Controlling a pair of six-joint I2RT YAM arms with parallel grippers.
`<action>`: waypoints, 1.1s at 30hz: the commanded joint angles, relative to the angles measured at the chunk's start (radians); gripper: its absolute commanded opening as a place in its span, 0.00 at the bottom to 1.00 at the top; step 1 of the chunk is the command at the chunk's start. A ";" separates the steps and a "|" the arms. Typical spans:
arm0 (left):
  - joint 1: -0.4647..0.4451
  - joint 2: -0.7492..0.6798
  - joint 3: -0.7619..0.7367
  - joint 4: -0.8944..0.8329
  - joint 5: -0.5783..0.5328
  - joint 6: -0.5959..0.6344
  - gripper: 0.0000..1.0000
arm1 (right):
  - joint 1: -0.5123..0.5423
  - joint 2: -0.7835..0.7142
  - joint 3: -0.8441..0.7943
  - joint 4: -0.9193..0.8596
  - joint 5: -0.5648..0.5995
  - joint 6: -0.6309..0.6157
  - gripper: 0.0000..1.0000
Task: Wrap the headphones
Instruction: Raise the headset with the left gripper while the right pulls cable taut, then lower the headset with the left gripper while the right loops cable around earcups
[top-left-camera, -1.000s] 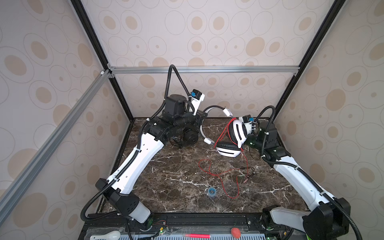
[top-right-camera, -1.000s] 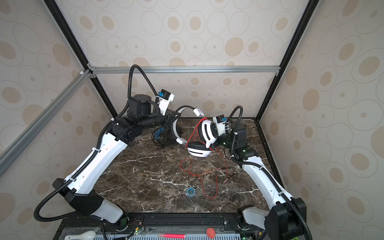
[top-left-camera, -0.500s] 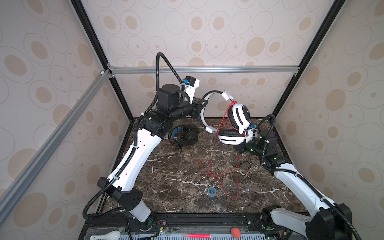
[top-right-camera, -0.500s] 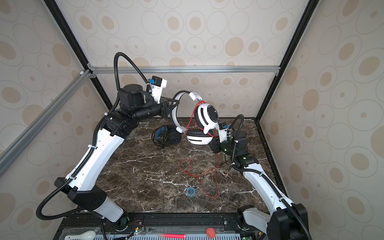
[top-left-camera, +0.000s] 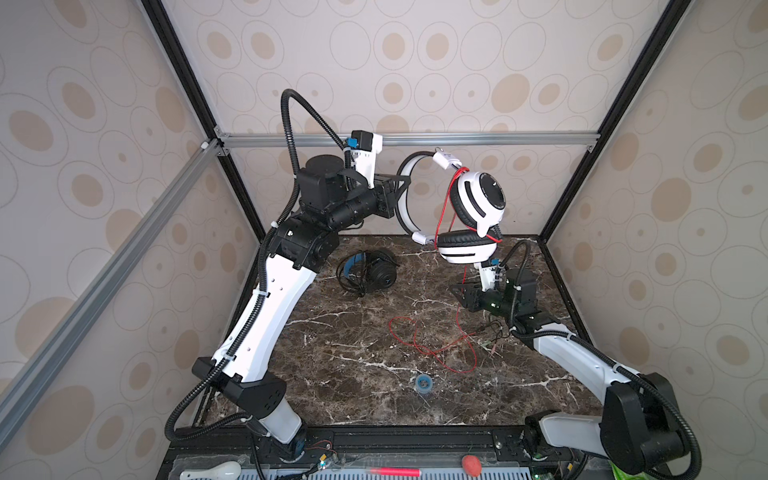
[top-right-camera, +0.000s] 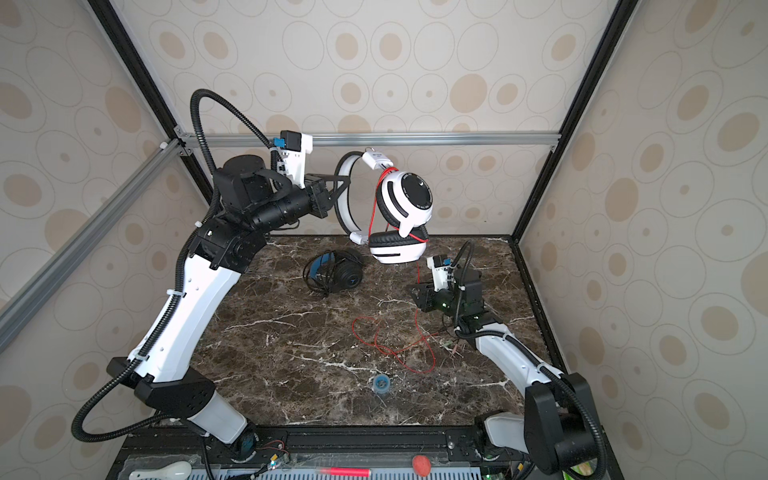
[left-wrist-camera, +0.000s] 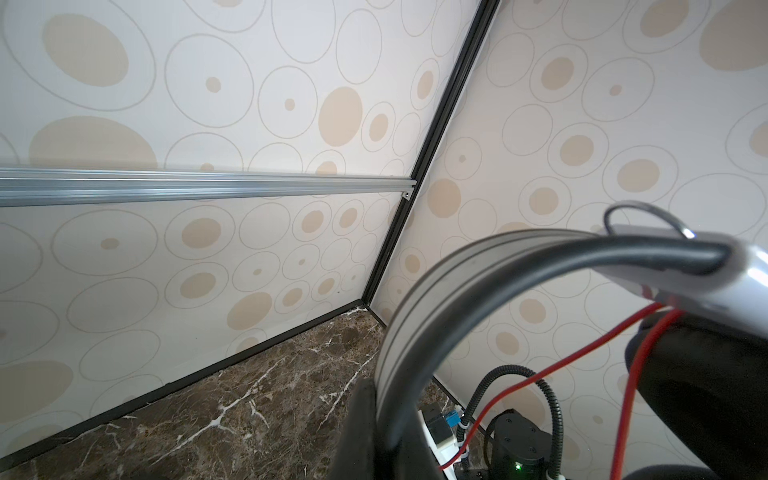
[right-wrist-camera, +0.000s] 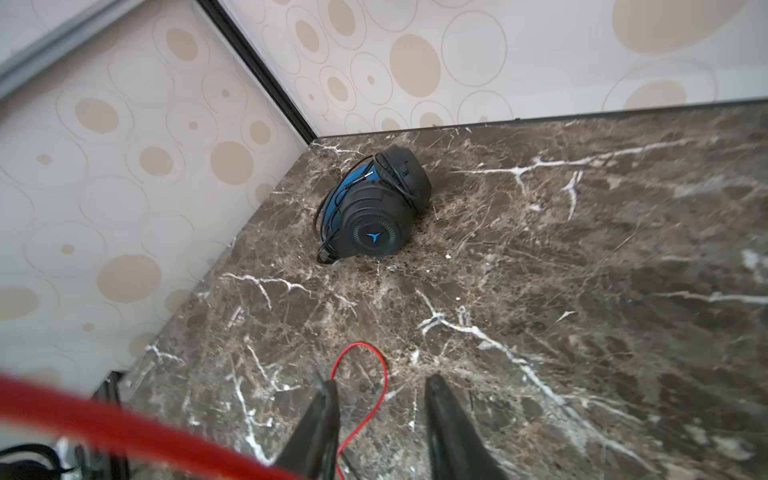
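Up and right of the black headphones (top-left-camera: 372, 272), in both top views, the left gripper (top-left-camera: 402, 185) clamps the white headphones (top-left-camera: 478, 203) by the band; the red cord (top-left-camera: 432, 353) trails onto the table (top-left-camera: 332, 353). Right wrist view: the right gripper (right-wrist-camera: 380, 384), jaws apart, faces the black headphones (right-wrist-camera: 374, 212).

The table (top-left-camera: 353, 332) looked like polished brown marble, white-veined. The white headphones (top-left-camera: 478, 203) had glossy smooth plastic shells and matt black padded cushions; their red cord (top-left-camera: 436, 354) looked smooth. The black headphones (top-left-camera: 380, 272) appeared matt plastic. The rail (top-left-camera: 498, 138) was brushed metal.
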 joint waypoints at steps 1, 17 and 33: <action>0.010 -0.028 0.050 0.095 0.014 -0.064 0.00 | -0.006 0.014 -0.005 0.085 -0.024 0.022 0.45; 0.051 -0.037 -0.043 0.271 -0.136 -0.225 0.00 | 0.000 0.103 -0.037 0.120 -0.102 0.030 0.01; 0.057 0.158 -0.026 0.333 -0.500 -0.203 0.00 | 0.199 -0.112 0.021 -0.326 0.089 -0.238 0.00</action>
